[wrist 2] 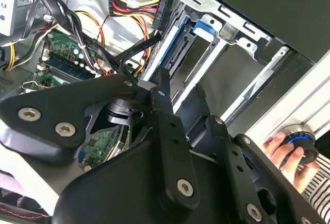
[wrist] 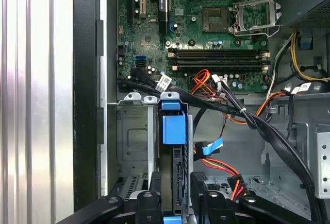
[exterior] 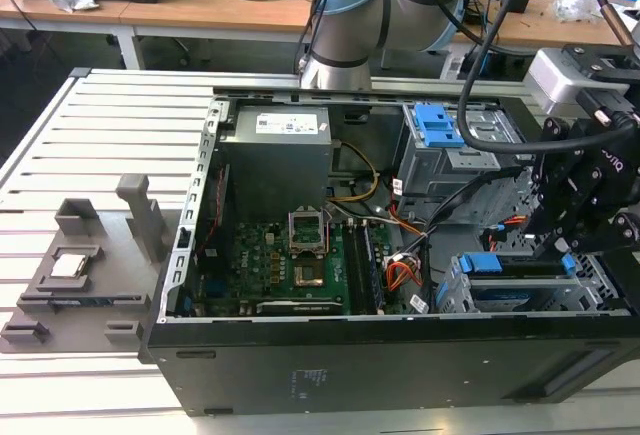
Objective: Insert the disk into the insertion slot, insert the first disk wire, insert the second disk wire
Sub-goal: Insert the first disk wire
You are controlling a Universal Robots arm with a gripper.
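Nearest in the exterior view, the open computer case (exterior: pixel 300 365) lies on the slatted surface (exterior: pixel 90 135). Just inside its near wall the blue-framed disk (exterior: pixel 520 293) sits in the insertion slot (exterior: pixel 455 293), with the gripper (exterior: pixel 556 250) directly over it. The first wrist view shows the gripper (wrist: pixel 177 180) straddling the disk (wrist: pixel 173 128); whether it is clamped or loose, I cannot tell. The second wrist view adds a hand (wrist 2: pixel 283 152) on a knob (wrist 2: pixel 300 136). The arm (exterior: pixel 345 15) stands farthest back.

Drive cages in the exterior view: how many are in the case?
2. The taller cage, bearing a blue clip, stands at the exterior view's upper right; the low cage holding the disk lies nearer the camera. Others may be hidden.
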